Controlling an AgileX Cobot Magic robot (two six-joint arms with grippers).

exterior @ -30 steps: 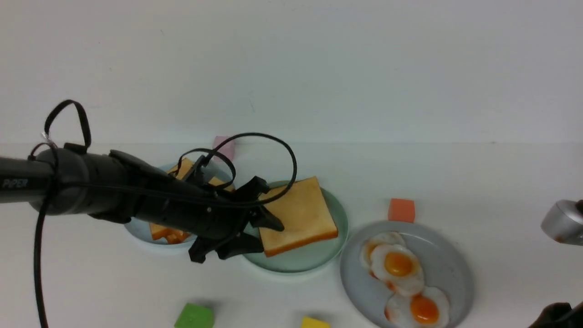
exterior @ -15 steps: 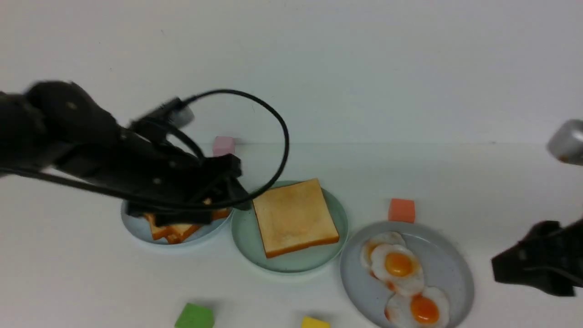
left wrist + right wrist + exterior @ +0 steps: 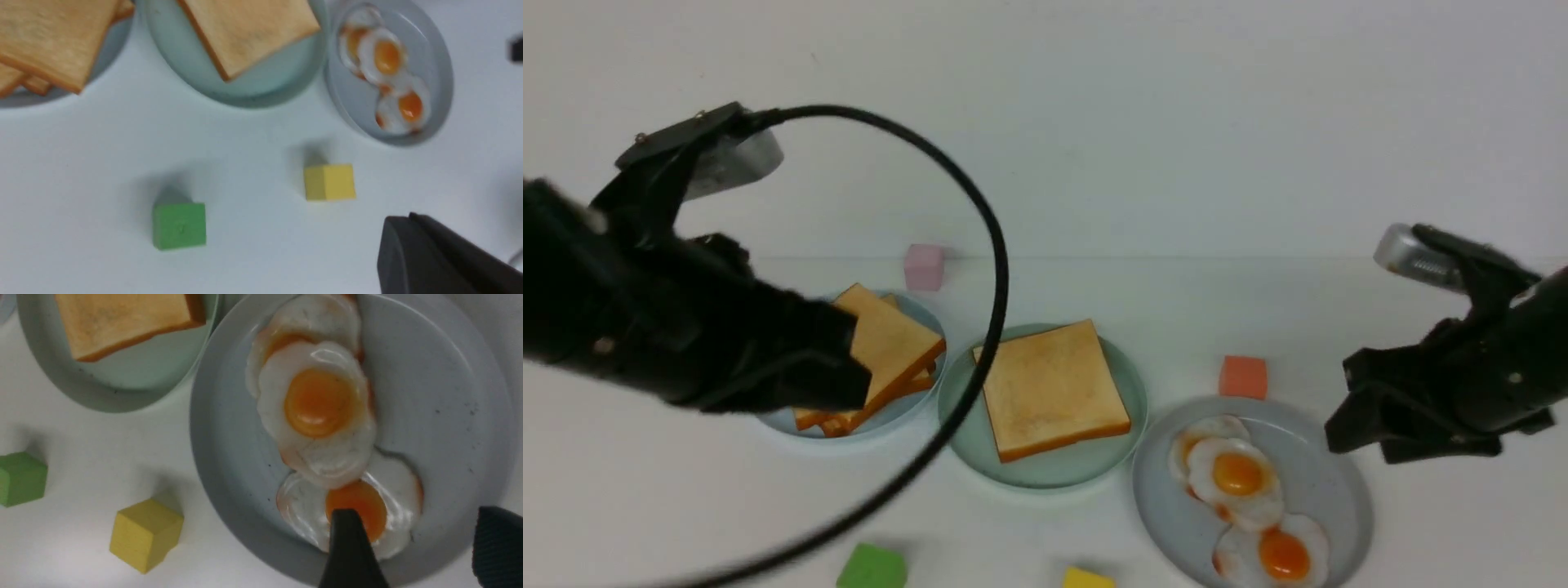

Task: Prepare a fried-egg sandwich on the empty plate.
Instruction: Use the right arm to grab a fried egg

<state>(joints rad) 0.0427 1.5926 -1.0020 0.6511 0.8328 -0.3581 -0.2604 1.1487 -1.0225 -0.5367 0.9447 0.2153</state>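
One golden toast slice (image 3: 1049,388) lies flat on the mint-green plate (image 3: 1045,478). No egg is on it. A pile of toast slices (image 3: 886,347) sits on the pale blue plate (image 3: 882,426) to its left. Fried eggs (image 3: 1237,474) lie overlapping on the grey plate (image 3: 1327,482) to the right. My left gripper (image 3: 849,380) is shut and empty, raised in front of the toast pile; it also shows in the left wrist view (image 3: 402,222). My right gripper (image 3: 1343,408) is open and empty above the grey plate's right side. In the right wrist view (image 3: 416,512) it hovers over the near egg (image 3: 355,506).
Small blocks lie around the plates: pink (image 3: 924,267) at the back, orange (image 3: 1242,376) behind the grey plate, green (image 3: 872,566) and yellow (image 3: 1088,579) at the front. A black cable (image 3: 992,245) loops from my left arm over the mint-green plate's left edge.
My left gripper let go of the toast on the mint-green plate and drew back left and up. My right arm came in from the right, over the grey plate.
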